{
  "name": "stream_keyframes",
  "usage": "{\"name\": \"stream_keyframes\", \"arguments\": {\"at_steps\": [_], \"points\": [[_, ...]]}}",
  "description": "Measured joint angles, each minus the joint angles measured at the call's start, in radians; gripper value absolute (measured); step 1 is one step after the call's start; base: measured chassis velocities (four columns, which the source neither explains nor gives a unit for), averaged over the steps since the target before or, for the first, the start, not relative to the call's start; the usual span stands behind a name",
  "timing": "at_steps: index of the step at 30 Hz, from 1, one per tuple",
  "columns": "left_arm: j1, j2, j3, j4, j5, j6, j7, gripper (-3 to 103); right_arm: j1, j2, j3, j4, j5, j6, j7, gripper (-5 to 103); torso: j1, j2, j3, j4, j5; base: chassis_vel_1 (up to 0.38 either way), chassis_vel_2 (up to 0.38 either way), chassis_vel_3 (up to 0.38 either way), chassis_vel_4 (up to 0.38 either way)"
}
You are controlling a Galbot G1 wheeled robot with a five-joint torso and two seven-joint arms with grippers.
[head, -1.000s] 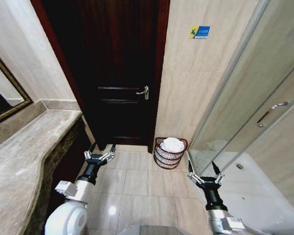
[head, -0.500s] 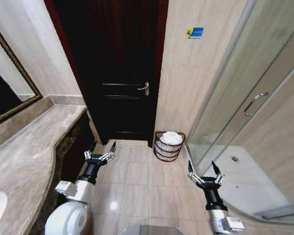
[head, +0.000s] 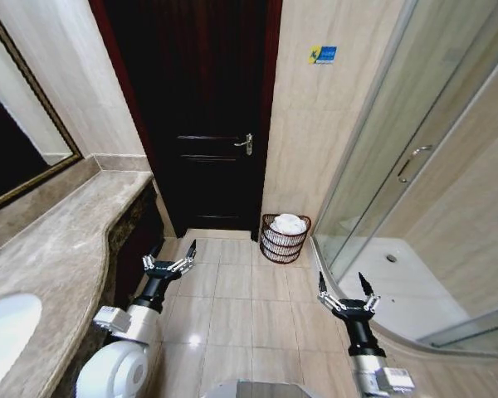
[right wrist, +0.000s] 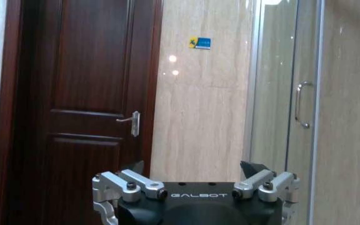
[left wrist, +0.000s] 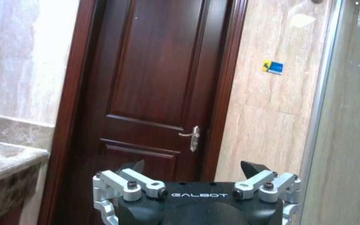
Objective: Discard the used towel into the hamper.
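Counter (head: 58, 249) runs along our left. Our left gripper (head: 169, 255) hangs off its front edge, fingers spread, empty. Hamper (head: 284, 239) sits on the floor at the wall between door (head: 201, 124) and shower (head: 415, 191), towel (head: 288, 223) inside. Our right gripper (head: 346, 291) hangs spread, empty.

A dark reddish-brown wooden panelled door (head: 212, 124) with a metal lever handle (head: 245, 143) stands shut in a beige tiled wall. A small blue and yellow sticker (head: 322, 55) sits on the wall beside it. A mottled stone vanity surface (head: 62, 249) holds a white basin (head: 4, 332) below a framed mirror (head: 17, 141). A glass shower enclosure (head: 415, 182) stands opposite, over glossy beige floor tiles (head: 249, 307).
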Motion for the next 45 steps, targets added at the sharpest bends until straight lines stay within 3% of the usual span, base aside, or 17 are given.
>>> {"name": "stream_keyframes", "arguments": {"at_steps": [24,45], "points": [[0.0,0.0,0.0,0.0,0.0,0.0,0.0,100,0.0,0.0,0.0,0.0,0.0,0.0,0.0,100,-0.001,0.0,0.0,0.0001,0.0003,0.149,-0.15,-0.152,0.152],[0.0,0.0,0.0,0.0,0.0,0.0,0.0,100,0.0,0.0,0.0,0.0,0.0,0.0,0.0,100,0.0,0.0,0.0,0.0,0.0001,0.004,-0.004,-0.001,0.004]]}}
